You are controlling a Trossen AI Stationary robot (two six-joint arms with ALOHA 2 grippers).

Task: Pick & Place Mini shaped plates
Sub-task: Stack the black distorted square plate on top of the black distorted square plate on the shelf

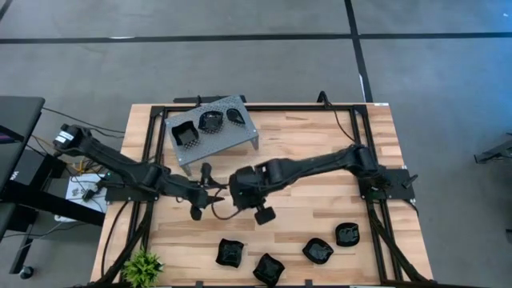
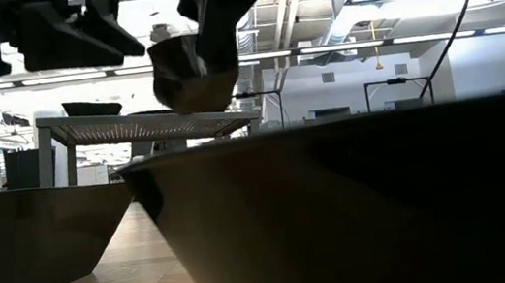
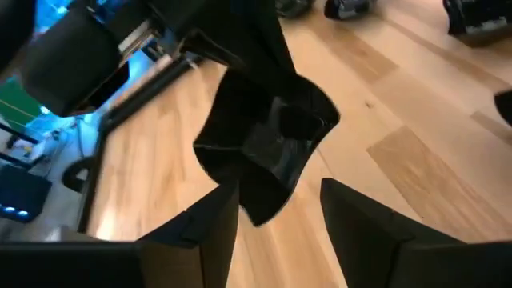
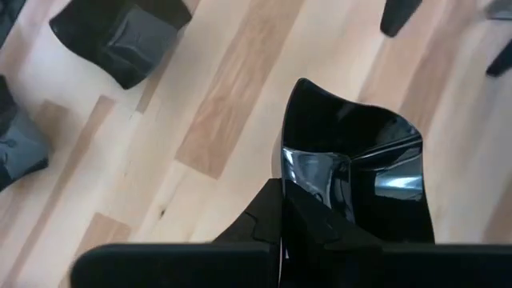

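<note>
Right gripper (image 4: 308,220) clamps the rim of a glossy black mini plate (image 4: 360,172) held above the table's (image 1: 320,160) centre — left gripper (image 3: 272,212), jaws spread, faces it just beside; both arms reach inward.

the grey perforated metal tray (image 1: 232,136) stood on its legs on the light wooden table (image 1: 320,200), just beyond the two sets of jaws. a small green potted plant (image 1: 144,264) sat at the near left corner, well apart from them, beside black frame rails (image 1: 148,136).
</note>
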